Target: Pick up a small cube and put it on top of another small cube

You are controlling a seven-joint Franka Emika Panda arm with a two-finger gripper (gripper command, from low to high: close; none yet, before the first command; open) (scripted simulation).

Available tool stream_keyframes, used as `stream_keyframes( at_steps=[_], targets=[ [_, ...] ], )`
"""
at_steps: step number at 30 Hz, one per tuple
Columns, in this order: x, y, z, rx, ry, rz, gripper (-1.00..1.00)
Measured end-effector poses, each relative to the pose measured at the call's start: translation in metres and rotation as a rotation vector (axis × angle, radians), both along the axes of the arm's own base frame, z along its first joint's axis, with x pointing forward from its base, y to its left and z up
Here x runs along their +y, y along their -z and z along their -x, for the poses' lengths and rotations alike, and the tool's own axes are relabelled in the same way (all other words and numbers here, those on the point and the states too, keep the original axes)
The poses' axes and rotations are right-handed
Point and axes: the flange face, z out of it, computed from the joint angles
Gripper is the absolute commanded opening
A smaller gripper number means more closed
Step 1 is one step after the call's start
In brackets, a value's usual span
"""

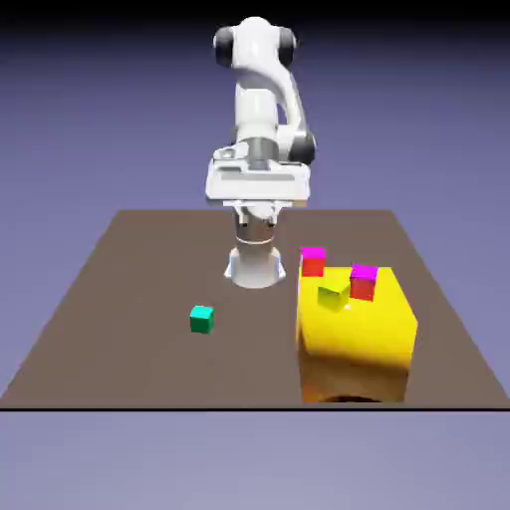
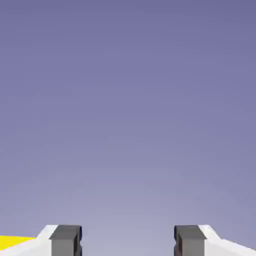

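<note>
The exterior view shows one white arm [image 1: 257, 95] rising above a brown table [image 1: 129, 299], its upper links stacked nearly upright over the base and its hand held high in front of them. The gripper [image 1: 257, 214] is seen nearly end-on there, above the tabletop. One teal-green cube [image 1: 201, 320] rests on the table, on the exterior view's left, well apart from everything else. On the exterior view's right stands one big yellow block [image 1: 357, 334]. Two red cubes with magenta tops are by it: one red cube [image 1: 313, 262] at its far left corner, the other red cube [image 1: 364, 283] farther right, over its top face. One yellow-green cube [image 1: 334, 293] lies between them, nearer the camera; whether each one touches the block cannot be told. The hand view shows none of the four small cubes. It has two grey fingertips [image 2: 66, 240] at the bottom edge, set wide apart with only the blue-violet backdrop between them, so the jaws are open and hold nothing. A single sliver of yellow shows in the bottom left corner.
</note>
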Motion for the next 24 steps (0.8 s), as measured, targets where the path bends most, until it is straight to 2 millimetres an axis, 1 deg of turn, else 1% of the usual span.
stream_keyframes(
  at_steps=[5, 11, 18, 24],
  targets=[
    [-0.002, 0.06, 0.002, 0.207, -0.158, 0.186, 0.0],
    [-0.01, 0.129, 0.018, 0.457, -0.365, 0.395, 0.0],
    [-0.026, 0.202, 0.052, 0.742, -0.631, 0.619, 0.0],
    [-0.046, 0.252, 0.09, 0.974, -0.879, 0.795, 0.0]
  ],
)
